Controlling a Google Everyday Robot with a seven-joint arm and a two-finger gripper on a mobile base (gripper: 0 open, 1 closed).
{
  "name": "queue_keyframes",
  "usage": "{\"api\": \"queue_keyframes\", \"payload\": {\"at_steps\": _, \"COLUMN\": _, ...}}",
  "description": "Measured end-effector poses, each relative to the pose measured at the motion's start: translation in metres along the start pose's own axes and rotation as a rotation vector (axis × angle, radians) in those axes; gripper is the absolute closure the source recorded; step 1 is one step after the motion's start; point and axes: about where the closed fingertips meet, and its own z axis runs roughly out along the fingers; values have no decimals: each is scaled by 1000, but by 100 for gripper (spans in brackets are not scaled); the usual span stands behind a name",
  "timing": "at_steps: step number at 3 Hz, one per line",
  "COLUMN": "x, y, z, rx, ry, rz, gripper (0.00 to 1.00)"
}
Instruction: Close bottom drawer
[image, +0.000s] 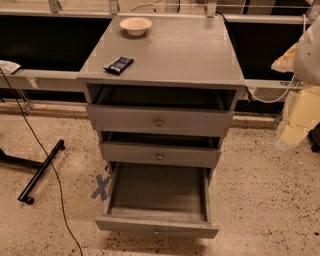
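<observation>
The grey wooden cabinet (160, 55) stands in the middle of the camera view. Its bottom drawer (157, 226) is pulled far out toward me, and its inside is bare. The small knob (156, 232) sits at the centre of the low front panel. The middle drawer (160, 155) and the top drawer (159, 121) each stand slightly out. My gripper (296, 122) is a blurred cream shape at the right edge, to the right of the cabinet and well above and away from the bottom drawer, touching nothing.
A white bowl (135, 25) and a dark packet (119, 64) lie on the cabinet top. A black stand leg (42, 170) and a thin cable (59, 195) cross the floor at left. A blue tape X (101, 187) marks the floor beside the drawer.
</observation>
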Motion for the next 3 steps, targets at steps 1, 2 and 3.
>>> {"api": "queue_keyframes", "payload": {"at_steps": 1, "x": 0, "y": 0, "z": 0, "rx": 0, "ry": 0, "rz": 0, "gripper": 0}}
{"api": "queue_keyframes", "payload": {"at_steps": 2, "x": -5, "y": 0, "z": 7, "rx": -11, "ry": -19, "rz": -1, "gripper": 0}}
{"api": "queue_keyframes", "payload": {"at_steps": 3, "x": -6, "y": 8, "z": 40, "rx": -14, "ry": -42, "rz": 4, "gripper": 0}}
